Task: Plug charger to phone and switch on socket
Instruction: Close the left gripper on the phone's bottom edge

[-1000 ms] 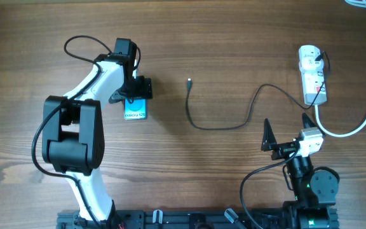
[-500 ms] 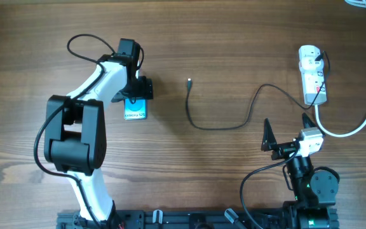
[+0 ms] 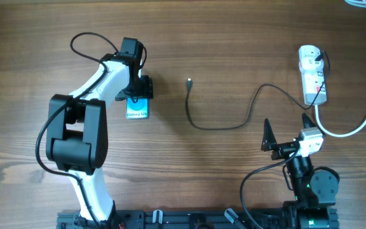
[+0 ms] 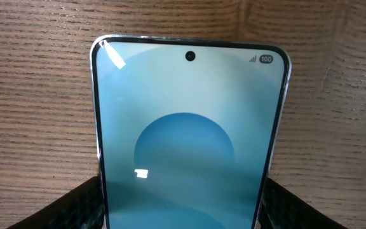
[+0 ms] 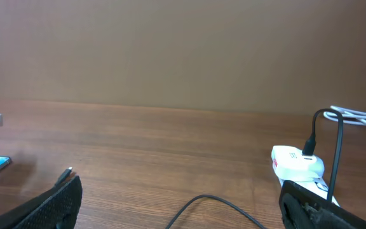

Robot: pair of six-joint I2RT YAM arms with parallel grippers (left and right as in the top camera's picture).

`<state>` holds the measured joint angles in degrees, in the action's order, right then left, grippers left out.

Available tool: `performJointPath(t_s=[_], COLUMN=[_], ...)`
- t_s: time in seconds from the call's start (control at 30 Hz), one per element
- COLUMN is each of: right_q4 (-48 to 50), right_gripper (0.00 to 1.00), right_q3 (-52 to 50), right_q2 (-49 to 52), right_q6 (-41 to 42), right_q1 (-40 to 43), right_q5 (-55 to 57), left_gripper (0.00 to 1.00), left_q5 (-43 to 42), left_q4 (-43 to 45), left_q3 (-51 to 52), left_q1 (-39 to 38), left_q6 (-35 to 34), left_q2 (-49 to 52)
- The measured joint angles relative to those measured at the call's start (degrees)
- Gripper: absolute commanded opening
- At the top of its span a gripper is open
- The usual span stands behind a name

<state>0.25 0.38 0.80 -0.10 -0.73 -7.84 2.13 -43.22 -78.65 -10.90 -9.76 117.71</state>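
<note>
**Early stage: phone straddled, nothing yet connected.**
The left gripper (image 3: pixel 138 94) sits over the phone (image 4: pixel 186 127), which lies flat on the table (image 3: pixel 234 38) directly beneath it. One of its fingers (image 4: pixel 75 207) stands at each long edge, but whether they press the edges or stand just clear cannot be told. The charger (image 3: pixel 224 126) trails across the table, and its plug tip (image 3: pixel 189 81) lies free, apart from this gripper on the side towards the other arm. The right gripper (image 3: pixel 288 130) is parked with jaws wide apart and empty. The socket (image 3: pixel 312 79) lies ahead of it, with the cable's far end apparently seated. By these views, mating tip to phone and pressing the switch both remain. The switch's position is unreadable.
</note>
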Motion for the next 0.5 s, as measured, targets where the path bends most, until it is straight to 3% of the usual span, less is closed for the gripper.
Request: performJointPath(t_s=[0.13, 0.5], right_q4=[0.0, 0.0], right_gripper=[1.00, 1.00], right_q3=[0.0, 0.0], right_q2=[0.0, 0.0], right_q6=[0.0, 0.0], right_q1=[0.0, 0.0], right_q5=[0.0, 0.0], left_gripper=[0.68, 0.70], left_q5=[-0.1, -0.5], left_q4=[-0.7, -6.2], left_q3=[-0.5, -5.0], left_q1=[0.0, -0.1], left_q6=[0.0, -0.7], left_q2=[0.2, 1.8])
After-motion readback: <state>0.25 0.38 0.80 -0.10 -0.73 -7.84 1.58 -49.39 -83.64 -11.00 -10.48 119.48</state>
